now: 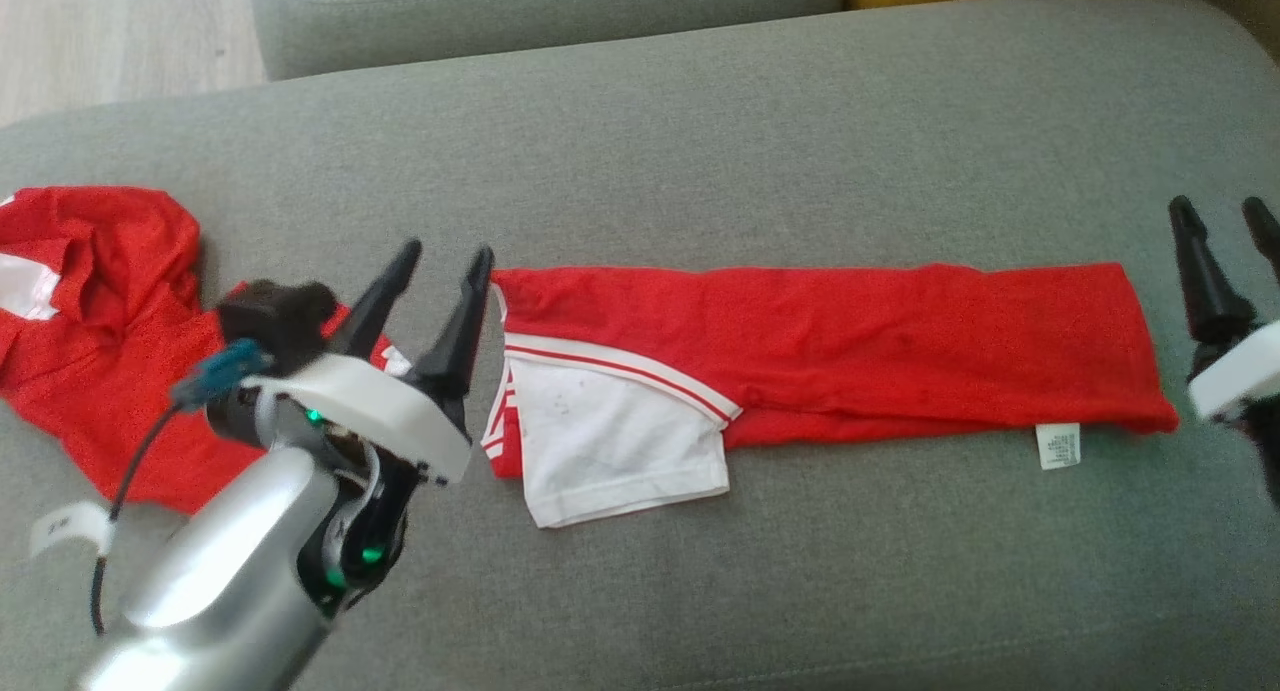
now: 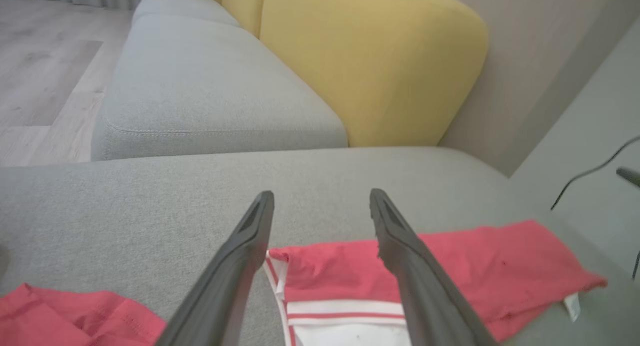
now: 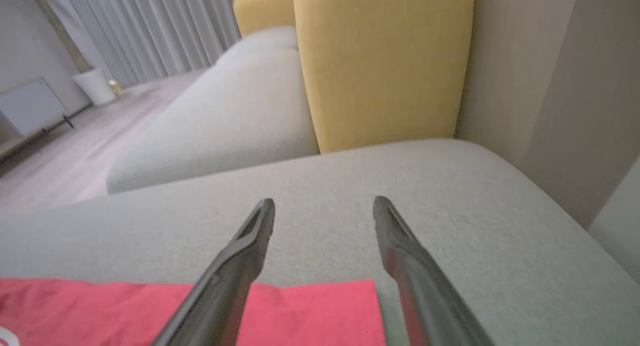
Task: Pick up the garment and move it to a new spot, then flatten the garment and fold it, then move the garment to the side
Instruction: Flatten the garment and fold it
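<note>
Head view: garment (image 1: 850, 351) lies on the grey sofa (image 1: 700, 151) as a long flat red band, white sleeve folded over near its left end. First fold looks done; more folding and the shift aside are left. Left gripper (image 1: 447, 253) spread, empty, at the band's left end. Right gripper (image 1: 1220, 209) spread, empty, just off the right end. Crumpled red cloth (image 1: 100, 301) far left

Left wrist: thin soft knit, striped trim, woven upholstery

Right wrist: square red corner seen between the fingers, yellow backrest (image 3: 385, 60) behind
</note>
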Available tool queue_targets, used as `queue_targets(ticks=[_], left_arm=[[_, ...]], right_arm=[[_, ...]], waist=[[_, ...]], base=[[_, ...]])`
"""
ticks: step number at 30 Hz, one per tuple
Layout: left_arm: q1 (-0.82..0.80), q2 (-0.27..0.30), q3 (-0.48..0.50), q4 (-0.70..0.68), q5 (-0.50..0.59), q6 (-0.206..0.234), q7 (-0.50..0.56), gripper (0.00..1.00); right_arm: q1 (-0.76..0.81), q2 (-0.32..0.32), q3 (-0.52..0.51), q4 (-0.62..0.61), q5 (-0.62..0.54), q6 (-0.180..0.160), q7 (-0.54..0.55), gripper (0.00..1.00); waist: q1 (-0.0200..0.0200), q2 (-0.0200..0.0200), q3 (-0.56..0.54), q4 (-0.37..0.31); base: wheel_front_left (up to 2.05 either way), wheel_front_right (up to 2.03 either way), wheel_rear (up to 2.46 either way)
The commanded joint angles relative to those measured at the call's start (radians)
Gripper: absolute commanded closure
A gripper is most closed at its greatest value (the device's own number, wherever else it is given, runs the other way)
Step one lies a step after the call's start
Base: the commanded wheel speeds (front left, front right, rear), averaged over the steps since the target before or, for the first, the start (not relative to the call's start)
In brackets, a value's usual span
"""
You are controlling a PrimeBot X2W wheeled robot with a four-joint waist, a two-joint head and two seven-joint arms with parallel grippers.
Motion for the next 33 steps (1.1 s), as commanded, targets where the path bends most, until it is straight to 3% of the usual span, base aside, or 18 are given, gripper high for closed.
queue_targets(ticks=[1,4,7,15,21,24,33], left_arm=[[-0.017,0.008,0.076,-0.040,0.003,0.003,-0.011,0.00],[0.074,-0.066,0.228,-0.091,0.064,-0.010,-0.012,0.00],[0.176,-0.141,0.326,-0.099,0.129,-0.056,-0.013,0.00],[0.325,-0.313,0.515,-0.052,0.274,-0.192,-0.013,0.00],[0.315,-0.351,0.577,-0.008,0.361,-0.261,-0.013,0.00],[0.299,-0.369,0.594,0.011,0.392,-0.285,-0.013,0.00],[0.280,-0.390,0.592,0.049,0.422,-0.310,-0.013,0.00]], right_arm=[[0.008,-0.012,-0.005,-0.047,-0.018,-0.001,-0.031,0.00],[0.065,0.040,-0.035,-0.108,-0.099,-0.001,-0.132,0.00],[0.128,0.096,-0.053,-0.144,-0.179,-0.001,-0.198,0.00],[0.205,0.215,-0.103,-0.143,-0.314,-0.001,-0.237,0.00],[0.177,0.231,-0.171,-0.112,-0.329,-0.001,-0.207,0.00],[0.143,0.256,-0.265,-0.042,-0.344,-0.001,-0.147,0.00],[0.074,0.316,-0.406,0.085,-0.353,-0.001,0.014,0.00]], waist=[[0.0001,0.0000,-0.003,0.004],[0.0001,0.0000,-0.007,0.011],[0.0001,0.0000,-0.015,0.016],[0.0001,0.0000,-0.009,0.021],[0.0001,0.0000,0.015,0.024],[0.0001,0.0000,0.034,0.029],[0.0001,0.0000,0.071,0.045]], base=[[0.00,0.00,0.00],[0.00,0.00,0.00],[0.00,0.00,0.00],[0.00,0.00,0.00],[0.00,0.00,0.00],[0.00,0.00,0.00],[0.00,0.00,0.00]])
